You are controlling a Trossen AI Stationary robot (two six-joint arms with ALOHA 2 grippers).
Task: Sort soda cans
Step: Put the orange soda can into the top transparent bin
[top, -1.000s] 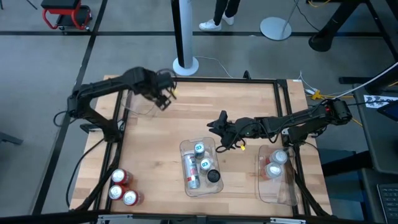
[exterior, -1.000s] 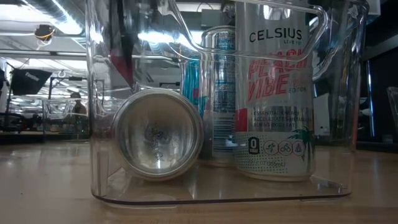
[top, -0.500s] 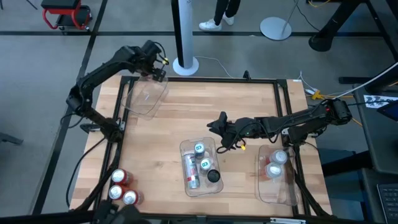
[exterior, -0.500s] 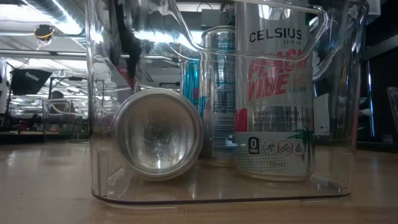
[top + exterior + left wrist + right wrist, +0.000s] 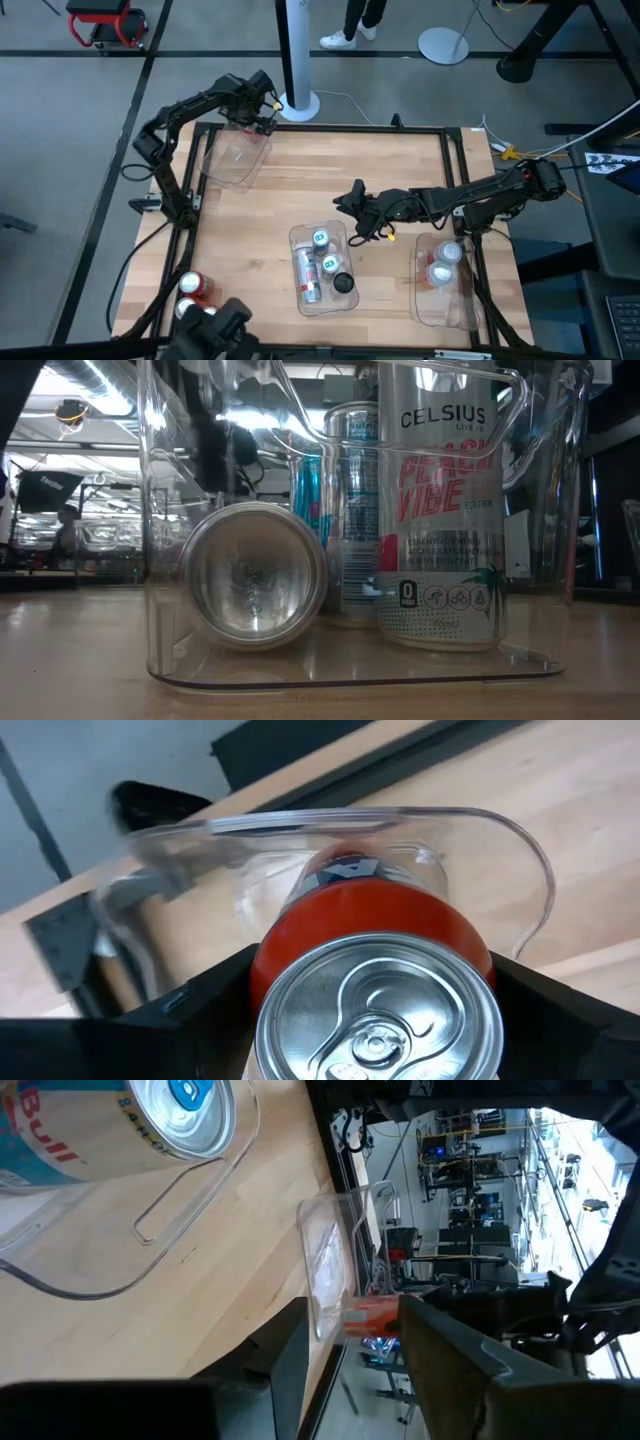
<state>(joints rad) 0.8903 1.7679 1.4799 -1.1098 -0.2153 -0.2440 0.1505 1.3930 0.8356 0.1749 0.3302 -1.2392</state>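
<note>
Left gripper has a red can clamped between its fingers, silver top facing the wrist camera, and it's holding it right over the clear bin at the far-left corner — the bin's curved rim sits just beyond the can in the wrist view. That bin looks empty from above, so this would be its first can.

Right gripper waits high over the wood, just beyond the far rim of the middle bin, fingers apart and holding nothing.

Now the scoreboard. Below and beside the right gripper, the middle bin carries a mixed bunch: a silver can lying on its side, a white Celsius can standing, a teal one behind them, and a dark-topped one. Off to the right gripper's far side, the right-hand bin holds two cans with silver tops.

Still loose: red cans on the near-left corner of the table, well away from the left gripper, partly hidden by something dark at the picture's edge.

My call: roughly two thirds along, reds left to collect.
</note>
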